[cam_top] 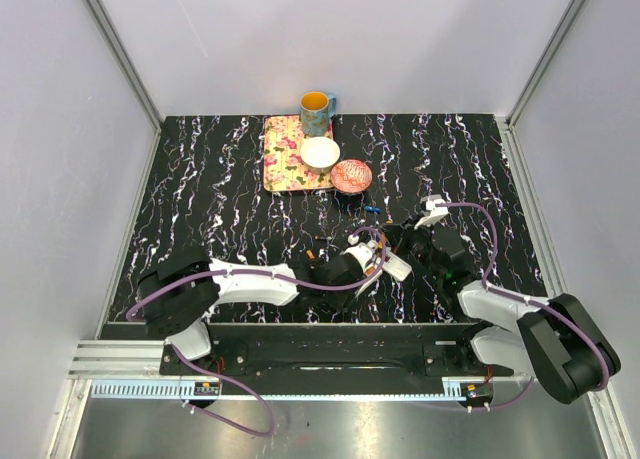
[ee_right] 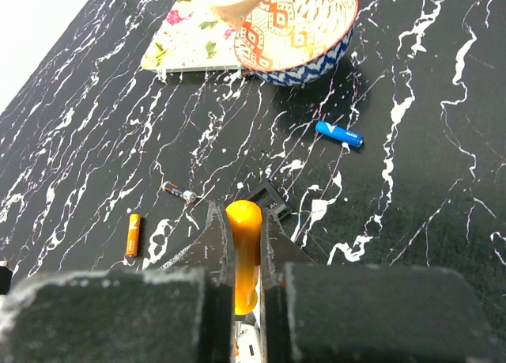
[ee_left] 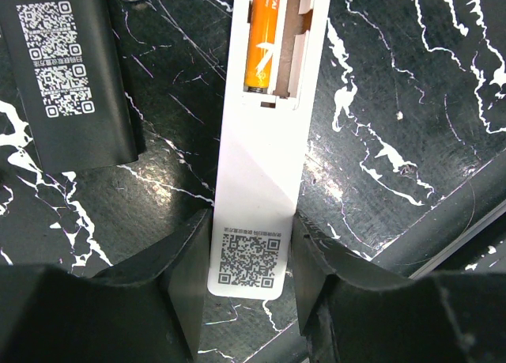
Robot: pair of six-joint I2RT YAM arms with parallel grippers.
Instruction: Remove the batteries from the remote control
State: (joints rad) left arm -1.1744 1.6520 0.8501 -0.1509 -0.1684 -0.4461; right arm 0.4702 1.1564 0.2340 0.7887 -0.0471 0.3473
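The left arm [cam_top: 250,282] lies low over the near part of the black marbled table [cam_top: 220,199], stretched from its base at the left toward the middle. Its left gripper [ee_left: 251,224] is clamped on the white remote [ee_left: 257,173]. The fingers [ee_left: 186,284] press the two long edges at the end that bears a QR sticker, and the remote lies flat with its back up. The battery bay at the far end is uncovered. An orange battery [ee_left: 263,39] sits in the left slot, and the slot beside it shows its bare floor. Just left of the remote lies a black slab [ee_left: 71,70] printed with QR codes (a second remote or a cover, I cannot tell which).

The right arm [cam_top: 500,304] rises from its base at the right and folds back toward the centre, so the two wrists sit close together. The right gripper [ee_right: 242,213] is clenched on the orange handle of a screwdriver [ee_right: 245,252], whose rounded end pokes out past the fingertips toward the far side of the table.

Beyond it, a blue battery [ee_right: 340,134] lies on the table near a patterned bowl [ee_right: 296,31] but apart from it. A loose orange battery [ee_right: 133,234] lies off to the left. Between them is a small dark cylinder [ee_right: 179,192], perhaps another cell, though it is too small to be sure. A flowered tray [cam_top: 285,169] carries a white bowl [cam_top: 320,154], with a mug [cam_top: 317,106] behind it.
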